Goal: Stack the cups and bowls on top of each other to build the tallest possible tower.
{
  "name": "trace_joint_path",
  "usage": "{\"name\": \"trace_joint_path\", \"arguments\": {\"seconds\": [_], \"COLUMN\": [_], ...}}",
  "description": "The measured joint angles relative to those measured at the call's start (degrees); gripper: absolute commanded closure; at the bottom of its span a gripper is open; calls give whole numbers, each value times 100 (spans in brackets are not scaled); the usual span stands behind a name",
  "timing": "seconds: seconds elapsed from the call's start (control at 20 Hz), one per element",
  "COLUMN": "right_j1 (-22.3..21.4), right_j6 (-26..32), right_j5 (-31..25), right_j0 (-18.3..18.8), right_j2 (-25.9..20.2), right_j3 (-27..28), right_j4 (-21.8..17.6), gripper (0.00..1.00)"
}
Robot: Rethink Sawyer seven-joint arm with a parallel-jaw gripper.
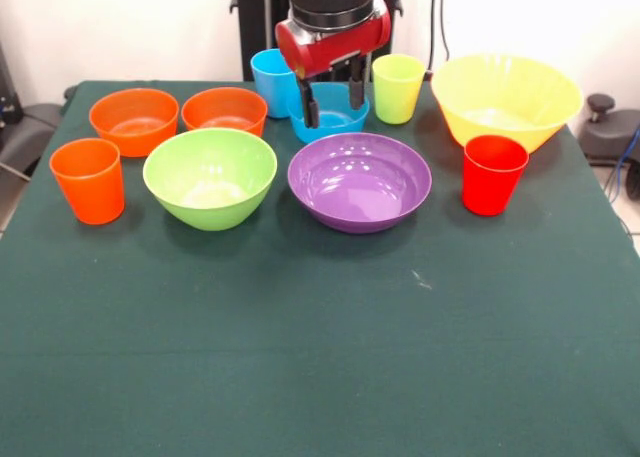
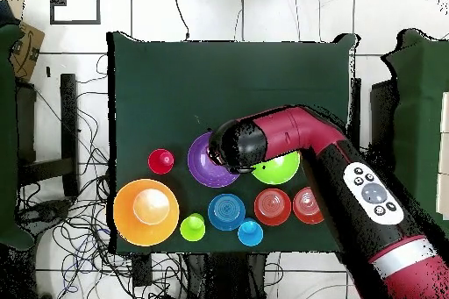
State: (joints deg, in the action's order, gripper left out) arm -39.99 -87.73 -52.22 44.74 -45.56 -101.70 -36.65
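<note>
Green cloth covers your counter [image 1: 300, 357], where every vessel sits upright, mouth up, nothing stacked. Largest, the yellow bowl [image 1: 506, 99] stands far right in the front view; the purple bowl [image 1: 360, 182] sits centre, the lime green bowl [image 1: 210, 177] left of it. Two orange bowls [image 1: 134, 121] line the far left. Your gripper [image 1: 331, 97] hangs with fingers spread, above the purple bowl, gripping nothing. The red cup [image 1: 493, 174] stands apart at right.

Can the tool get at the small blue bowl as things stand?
Probably yes: the tool hangs open over the purple bowl, fingers well above its rim, with nothing between them.
</note>
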Motion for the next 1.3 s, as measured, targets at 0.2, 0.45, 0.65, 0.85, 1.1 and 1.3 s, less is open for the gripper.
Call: {"name": "trace_joint_path", "arguments": {"seconds": [0.2,0.45,0.65,0.85,1.1,1.3], "right_j1": [56,102,168,244,301,313], "right_j6": [129,279,344,401,485,500], "right_j5": [-140,-226,-287,-344,-351,-351], "right_j0": [38,73,93,111,120,120], "right_j2": [-76,-129,-141,-148,-154,-154], "right_j3": [127,264,357,443,497,509], "right_j4": [-11,-24,-38,-52,-72,-84], "gripper": [0,0,0,0,0,0]}}
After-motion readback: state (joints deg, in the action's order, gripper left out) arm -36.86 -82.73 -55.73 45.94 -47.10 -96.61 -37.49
